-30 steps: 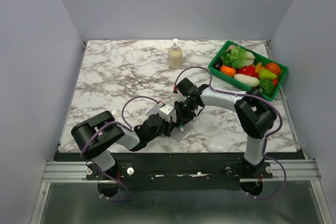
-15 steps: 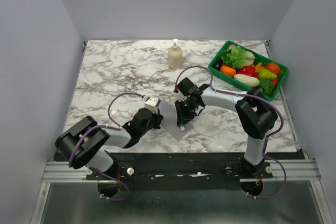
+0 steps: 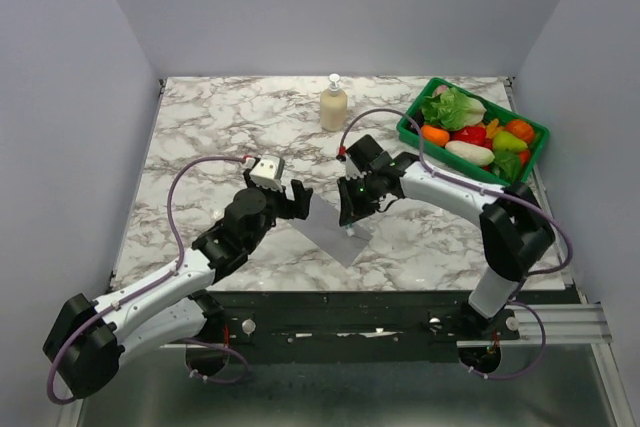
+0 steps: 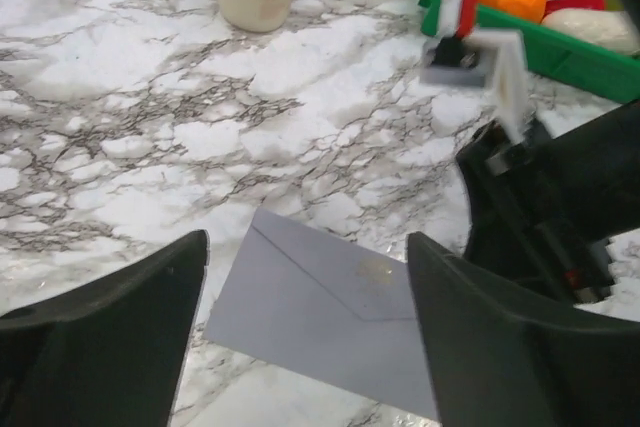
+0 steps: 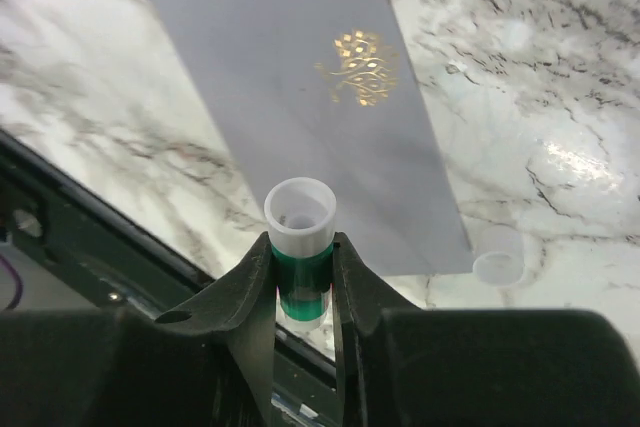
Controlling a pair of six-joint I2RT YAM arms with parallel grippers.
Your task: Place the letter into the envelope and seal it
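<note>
Soft, even light is falling from overhead, leaving the marble tabletop bright and shadows faint. Glare is shining off it in the right wrist view, and the left end effector is showing dark and blurred.

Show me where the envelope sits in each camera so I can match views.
Top external: envelope, just below picture centre.
Left wrist: lower centre, framed by the open left gripper.
Right wrist: upper centre, beyond the held glue stick.
Shared landmark: gold emblem on the envelope, in both wrist views.
</note>
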